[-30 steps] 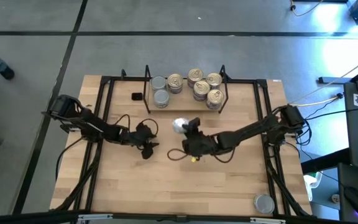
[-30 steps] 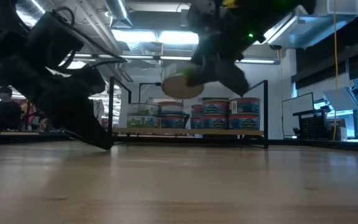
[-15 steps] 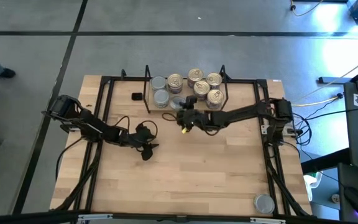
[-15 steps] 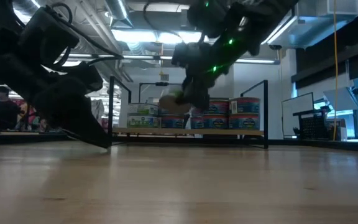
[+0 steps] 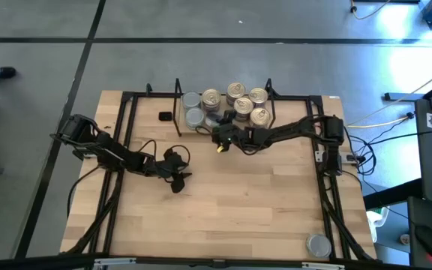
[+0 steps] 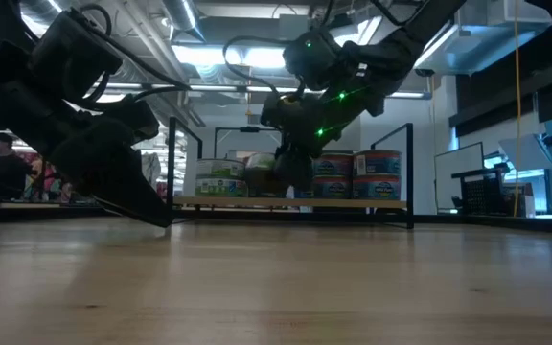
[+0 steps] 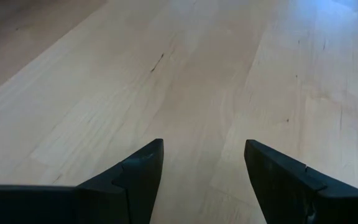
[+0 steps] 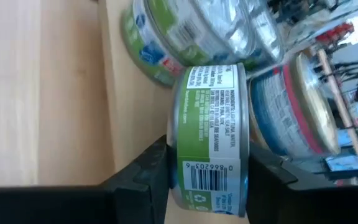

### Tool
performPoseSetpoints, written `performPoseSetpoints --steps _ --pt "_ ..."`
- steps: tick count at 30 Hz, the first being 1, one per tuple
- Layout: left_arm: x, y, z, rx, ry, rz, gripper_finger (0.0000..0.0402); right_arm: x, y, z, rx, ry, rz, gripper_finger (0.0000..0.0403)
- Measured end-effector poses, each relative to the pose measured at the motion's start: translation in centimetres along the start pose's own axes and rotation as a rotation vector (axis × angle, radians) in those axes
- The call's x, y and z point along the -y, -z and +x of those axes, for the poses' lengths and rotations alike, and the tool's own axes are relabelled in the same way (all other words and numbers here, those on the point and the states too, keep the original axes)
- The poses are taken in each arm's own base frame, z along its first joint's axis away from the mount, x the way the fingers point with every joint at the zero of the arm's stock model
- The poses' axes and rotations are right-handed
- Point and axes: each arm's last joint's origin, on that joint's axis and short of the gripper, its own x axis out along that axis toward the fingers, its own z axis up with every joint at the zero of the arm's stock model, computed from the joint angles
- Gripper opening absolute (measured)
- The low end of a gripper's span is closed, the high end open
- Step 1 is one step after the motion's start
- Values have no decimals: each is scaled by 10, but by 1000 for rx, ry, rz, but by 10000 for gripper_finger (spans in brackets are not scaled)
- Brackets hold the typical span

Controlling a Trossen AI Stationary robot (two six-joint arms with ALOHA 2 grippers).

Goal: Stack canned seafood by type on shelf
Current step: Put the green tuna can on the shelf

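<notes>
Placing a green tin on the rack

The right gripper (image 8: 207, 180), clamped on a short round green-labelled tin (image 8: 210, 143), holds it at the low black wire shelf's (image 5: 177, 97) front edge beside two silver-lidded tins (image 5: 193, 109); next it likely needs setting down, then release. The left gripper (image 7: 204, 180) waits with fingers apart over the bench (image 5: 261, 202).

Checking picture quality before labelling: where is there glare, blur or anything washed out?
High view: blue-white glare on the floor at upper right. Low view: bright ceiling lights leave the left gripper a dark, soft silhouette. Right wrist view: green-labelled tin in the right gripper is readable; the tins behind are smeared.
</notes>
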Motion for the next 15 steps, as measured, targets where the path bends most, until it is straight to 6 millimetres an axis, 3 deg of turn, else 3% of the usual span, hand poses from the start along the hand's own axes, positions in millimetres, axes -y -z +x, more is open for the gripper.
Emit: performPoseSetpoints --steps 11,15 --pt "0 0 0 1 -1 -2 223 -3 4 6 37 -93 37 207" --pt "0 0 0 2 0 -3 223 -5 5 6 25 -124 57 246"
